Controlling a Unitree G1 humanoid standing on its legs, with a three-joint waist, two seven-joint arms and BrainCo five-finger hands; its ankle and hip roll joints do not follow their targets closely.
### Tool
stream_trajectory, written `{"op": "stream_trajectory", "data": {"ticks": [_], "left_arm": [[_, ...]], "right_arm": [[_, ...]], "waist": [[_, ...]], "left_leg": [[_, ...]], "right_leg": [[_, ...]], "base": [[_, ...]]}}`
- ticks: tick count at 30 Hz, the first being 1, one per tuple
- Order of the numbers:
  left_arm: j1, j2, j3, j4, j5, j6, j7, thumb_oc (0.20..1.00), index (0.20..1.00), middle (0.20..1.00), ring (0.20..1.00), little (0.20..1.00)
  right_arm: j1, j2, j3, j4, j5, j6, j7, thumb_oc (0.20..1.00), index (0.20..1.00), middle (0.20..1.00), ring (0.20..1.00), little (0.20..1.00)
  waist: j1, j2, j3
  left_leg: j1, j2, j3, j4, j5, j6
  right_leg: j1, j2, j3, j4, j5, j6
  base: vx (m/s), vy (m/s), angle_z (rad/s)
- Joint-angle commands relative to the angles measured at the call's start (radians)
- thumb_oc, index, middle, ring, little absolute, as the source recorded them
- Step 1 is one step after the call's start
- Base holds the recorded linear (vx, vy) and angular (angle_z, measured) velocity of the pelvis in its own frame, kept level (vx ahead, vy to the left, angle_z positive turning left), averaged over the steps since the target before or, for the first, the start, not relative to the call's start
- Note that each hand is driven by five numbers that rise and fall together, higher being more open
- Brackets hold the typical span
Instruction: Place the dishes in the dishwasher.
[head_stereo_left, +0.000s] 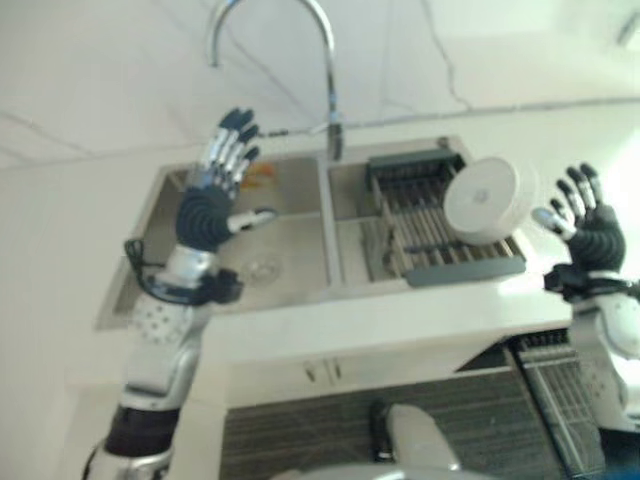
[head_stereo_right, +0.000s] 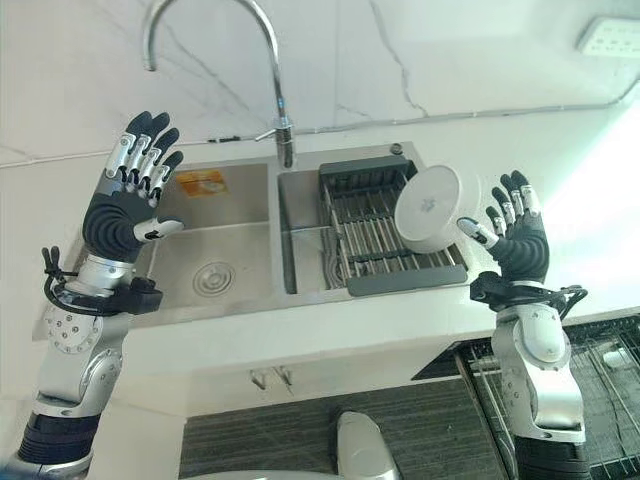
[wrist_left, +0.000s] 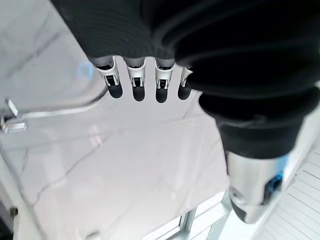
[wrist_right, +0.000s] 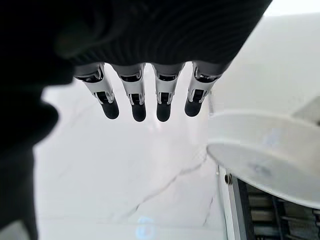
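A robot stands at a double kitchen sink (head_stereo_right: 180, 300) with both hands raised and empty, fingers spread. The left hand (head_stereo_right: 128, 205) hangs above the left basin, its straight dark-tipped fingers (wrist_left: 136, 86) clear of everything. The right hand (head_stereo_right: 518, 240) is held over the counter just beside a white bowl (head_stereo_right: 432, 208), thumb towards it but, as far as can be judged, not gripping; from the wrist, its fingers (wrist_right: 135, 102) are extended and the bowl's rim sits off to one side, apart from them.

The bowl leans on its edge on the black drying rack (head_stereo_right: 375, 245) that fills the right basin, its base facing outward. It is the one dish to be seen; the rest of the rack looks bare. The left basin holds nothing but its drain (head_stereo_right: 213, 279) and an orange label (head_stereo_right: 200, 183) on the back wall. Below the counter at the robot's right, the wire basket of the open dishwasher (head_stereo_right: 610, 385) is pulled out and appears empty but for a small white item.

The step in hand is taking the bowl. It will likely go best if the right hand closes thumb on one face and fingers on the other across the rim, getting a firm hold before lifting, since a smooth tilted bowl could slip or roll off the rack bars.
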Motion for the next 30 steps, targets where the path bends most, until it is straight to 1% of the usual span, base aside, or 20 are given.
{"op": "stream_trajectory", "data": {"ticks": [1, 2, 3, 5, 7, 8, 10, 12, 16, 23, 26, 28, 29, 30], "left_arm": [[0.034, 0.021, 0.002, -0.043, 0.014, -0.032, -0.002, 1.000, 1.000, 1.000, 1.000, 1.000], [0.042, 0.017, 0.003, -0.046, 0.017, -0.034, -0.002, 1.000, 1.000, 1.000, 1.000, 1.000], [0.042, 0.008, -0.005, -0.040, 0.020, -0.037, -0.004, 1.000, 1.000, 1.000, 1.000, 1.000], [0.042, 0.006, -0.011, -0.038, 0.027, -0.040, 0.008, 1.000, 1.000, 1.000, 1.000, 1.000], [0.046, 0.006, -0.013, -0.029, 0.030, -0.061, 0.005, 1.000, 1.000, 1.000, 1.000, 1.000], [0.042, 0.005, -0.017, -0.026, 0.033, -0.067, 0.001, 1.000, 1.000, 1.000, 1.000, 1.000], [0.019, 0.007, -0.035, -0.014, 0.060, -0.075, 0.003, 1.000, 1.000, 1.000, 1.000, 1.000], [0.010, 0.017, -0.038, -0.018, 0.043, -0.068, 0.004, 1.000, 1.000, 1.000, 1.000, 1.000], [0.004, 0.019, -0.043, -0.028, 0.044, -0.050, 0.010, 1.000, 1.000, 1.000, 1.000, 1.000], [0.003, 0.016, -0.046, -0.032, 0.042, -0.038, 0.030, 1.000, 1.000, 1.000, 1.000, 1.000], [-0.006, 0.013, -0.056, -0.030, 0.047, -0.036, 0.040, 1.000, 1.000, 1.000, 1.000, 1.000], [0.001, 0.016, -0.058, -0.034, 0.047, -0.042, 0.042, 1.000, 1.000, 1.000, 1.000, 1.000], [0.010, 0.018, -0.057, -0.037, 0.053, -0.049, 0.042, 1.000, 1.000, 1.000, 1.000, 1.000], [0.019, 0.022, -0.058, -0.041, 0.063, -0.056, 0.044, 1.000, 1.000, 1.000, 1.000, 1.000]], "right_arm": [[-0.002, -0.019, -0.002, -0.065, 0.057, -0.046, 0.034, 1.000, 1.000, 1.000, 1.000, 1.000], [0.001, -0.018, -0.002, -0.066, 0.053, -0.044, 0.038, 1.000, 1.000, 1.000, 1.000, 1.000], [-0.012, -0.017, 0.005, -0.061, 0.064, -0.039, 0.030, 1.000, 1.000, 1.000, 1.000, 1.000], [-0.031, -0.012, 0.020, -0.054, 0.058, -0.035, 0.025, 1.000, 1.000, 1.000, 1.000, 1.000], [-0.037, 0.002, 0.029, -0.058, 0.046, -0.035, 0.018, 1.000, 1.000, 1.000, 1.000, 1.000], [-0.040, 0.008, 0.033, -0.059, 0.040, -0.038, 0.011, 1.000, 1.000, 1.000, 1.000, 1.000], [-0.054, 0.012, 0.040, -0.050, 0.012, -0.052, -0.009, 1.000, 1.000, 1.000, 1.000, 1.000], [-0.035, 0.006, 0.015, -0.060, 0.031, -0.040, -0.018, 1.000, 1.000, 1.000, 1.000, 1.000], [-0.001, 0.012, -0.004, -0.077, 0.031, -0.043, -0.013, 1.000, 1.000, 1.000, 1.000, 1.000], [0.001, 0.018, 0.003, -0.080, 0.035, -0.028, -0.015, 1.000, 1.000, 1.000, 1.000, 1.000], [-0.014, 0.011, 0.004, -0.070, 0.038, -0.014, -0.027, 1.000, 1.000, 1.000, 1.000, 1.000], [-0.015, 0.005, 0.004, -0.069, 0.052, -0.004, -0.031, 1.000, 1.000, 1.000, 1.000, 1.000], [-0.013, 0.003, 0.001, -0.071, 0.051, -0.004, -0.017, 1.000, 1.000, 1.000, 1.000, 1.000], [-0.013, -0.002, 0.005, -0.072, 0.050, -0.001, 0.011, 1.000, 1.000, 1.000, 1.000, 1.000]], "waist": [[0.029, -0.028, -0.059], [0.040, -0.040, -0.051], [0.065, -0.052, -0.034], [0.076, -0.037, -0.022], [0.073, -0.019, -0.013], [0.070, -0.018, -0.010], [0.064, -0.013, -0.008], [0.053, -0.012, -0.017], [0.045, -0.020, -0.030], [0.053, -0.034, -0.027], [0.060, -0.044, -0.023], [0.063, -0.044, -0.020], [0.068, -0.041, -0.019], [0.075, -0.038, -0.014]], "left_leg": [[-0.013, -0.030, -0.029, 0.050, 0.251, 0.009], [-0.025, -0.046, -0.029, 0.067, 0.280, 0.011], [-0.082, -0.111, -0.035, 0.058, 0.210, 0.048], [-0.128, -0.160, -0.051, 0.050, 0.126, 0.076], [-0.161, -0.171, -0.044, 0.050, 0.056, 0.092], [-0.160, -0.170, -0.043, 0.050, 0.045, 0.097], [-0.159, -0.166, -0.064, 0.050, 0.021, 0.098], [-0.161, -0.152, -0.052, 0.050, 0.015, 0.100], [-0.169, -0.156, -0.066, 0.050, 0.003, 0.112], [-0.179, -0.167, -0.073, 0.050, 0.003, 0.127], [-0.177, -0.174, -0.077, 0.050, -0.001, 0.134], [-0.178, -0.173, -0.082, 0.050, 0.005, 0.137], [-0.182, -0.168, -0.088, 0.050, 0.013, 0.139], [-0.185, -0.159, -0.092, 0.050, 0.020, 0.140]], "right_leg": [[0.089, -0.062, 0.072, -0.170, 0.060, 0.110], [0.110, -0.061, 0.085, -0.170, 0.051, 0.102], [0.137, -0.061, 0.099, -0.170, 0.039, 0.107], [0.142, -0.042, 0.113, -0.170, 0.039, 0.126], [0.135, -0.025, 0.117, -0.170, 0.048, 0.142], [0.129, -0.027, 0.113, -0.170, 0.054, 0.145], [0.120, -0.025, 0.100, -0.170, 0.062, 0.151], [0.119, -0.032, 0.080, -0.170, 0.064, 0.156], [0.113, -0.042, 0.073, -0.170, 0.067, 0.161], [0.097, -0.055, 0.066, -0.170, 0.085, 0.173], [0.095, -0.061, 0.058, -0.170, 0.107, 0.182], [0.107, -0.048, 0.052, -0.170, 0.119, 0.182], [0.132, -0.031, 0.044, -0.170, 0.126, 0.177], [0.158, -0.020, 0.034, -0.170, 0.149, 0.179]], "base": [[0.15, -0.170, -0.38], [0.15, -0.103, -0.52], [0.16, -0.063, -0.48], [0.09, 0.046, -0.47], [0.07, 0.061, -0.22], [0.06, 0.055, -0.01], [0.04, 0.076, 0.18], [0.06, 0.118, 0.27], [0.04, 0.105, 0.06], [0.02, 0.111, 0.03], [0.01, 0.110, 0.02], [0.01, 0.136, -0.01], [-0.01, 0.126, -0.02], [-0.02, 0.091, -0.06]]}}
